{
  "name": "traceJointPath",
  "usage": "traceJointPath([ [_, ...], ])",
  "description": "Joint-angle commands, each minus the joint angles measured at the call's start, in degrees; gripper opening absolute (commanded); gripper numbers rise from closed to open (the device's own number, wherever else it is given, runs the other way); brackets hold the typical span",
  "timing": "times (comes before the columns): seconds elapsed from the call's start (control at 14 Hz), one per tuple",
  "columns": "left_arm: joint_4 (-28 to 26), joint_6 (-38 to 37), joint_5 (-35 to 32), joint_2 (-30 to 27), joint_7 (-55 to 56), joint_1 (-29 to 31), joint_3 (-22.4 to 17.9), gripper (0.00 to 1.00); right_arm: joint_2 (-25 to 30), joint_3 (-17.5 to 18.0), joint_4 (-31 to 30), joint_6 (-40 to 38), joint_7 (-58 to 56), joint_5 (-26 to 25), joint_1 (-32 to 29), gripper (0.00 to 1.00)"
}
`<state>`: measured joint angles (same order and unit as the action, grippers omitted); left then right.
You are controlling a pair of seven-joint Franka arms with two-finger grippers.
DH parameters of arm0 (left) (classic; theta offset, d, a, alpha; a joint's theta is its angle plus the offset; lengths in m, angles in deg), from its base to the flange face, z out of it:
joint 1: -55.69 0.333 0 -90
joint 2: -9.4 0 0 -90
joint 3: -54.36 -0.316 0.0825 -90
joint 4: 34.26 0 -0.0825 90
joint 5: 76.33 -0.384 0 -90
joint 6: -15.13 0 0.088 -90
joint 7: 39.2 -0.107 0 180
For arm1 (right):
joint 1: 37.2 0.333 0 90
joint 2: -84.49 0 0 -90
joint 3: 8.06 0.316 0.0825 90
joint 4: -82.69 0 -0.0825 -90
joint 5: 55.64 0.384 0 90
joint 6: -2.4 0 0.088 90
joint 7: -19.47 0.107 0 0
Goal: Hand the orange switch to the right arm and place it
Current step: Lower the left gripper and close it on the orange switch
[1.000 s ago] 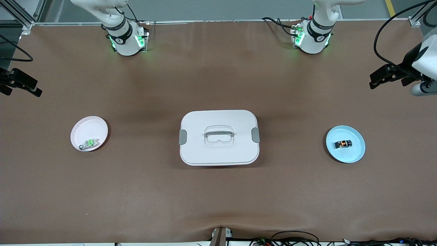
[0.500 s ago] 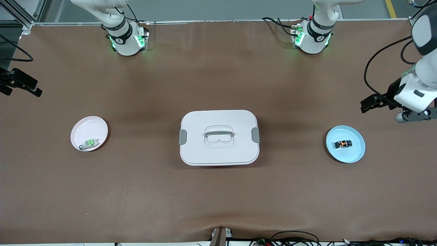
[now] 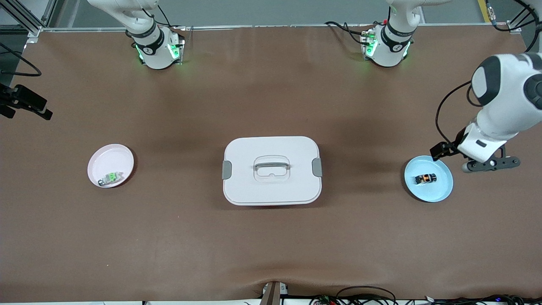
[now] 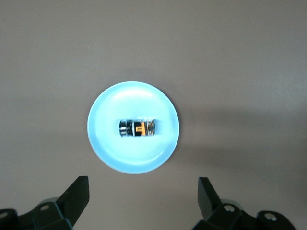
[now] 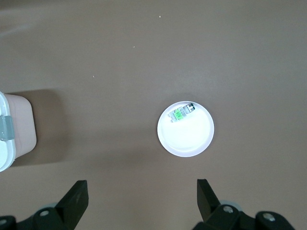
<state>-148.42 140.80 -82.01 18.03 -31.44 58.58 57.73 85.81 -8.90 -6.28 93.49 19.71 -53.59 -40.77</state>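
On the round light-blue plate [image 3: 436, 190] toward the left arm's end of the table, the tiny black orange switch [image 3: 425, 178] is lying untouched, the wide-open left gripper [image 4: 143, 199] hanging above for pickup while the wide-open right gripper [image 5: 142, 199] is waiting.

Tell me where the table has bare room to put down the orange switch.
Bare cloth lies between the white box and the pink plate, and nearer the front camera than the box. It is crowded around the blue plate, where the left hand hangs.
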Motion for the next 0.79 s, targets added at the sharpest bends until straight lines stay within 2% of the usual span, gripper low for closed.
traceJointPath([
  [0.0,-0.5,5.8,-1.2,4.2,-1.3,1.0,0.1,1.0,-0.3,0.8,1.2,-0.7,-0.3,-0.6,-0.7,1.0],
  [0.36,-0.6,13.9,-2.2,11.2,-5.0,4.0,0.2,1.0,-0.3,0.8,1.2,-0.7,-0.3,-0.6,-0.7,1.0],
  [0.71,-0.5,17.3,-2.2,15.3,-5.4,4.5,0.2,1.0,-0.3,0.7,1.2,-0.7,-0.2,-0.6,-0.7,1.0],
])
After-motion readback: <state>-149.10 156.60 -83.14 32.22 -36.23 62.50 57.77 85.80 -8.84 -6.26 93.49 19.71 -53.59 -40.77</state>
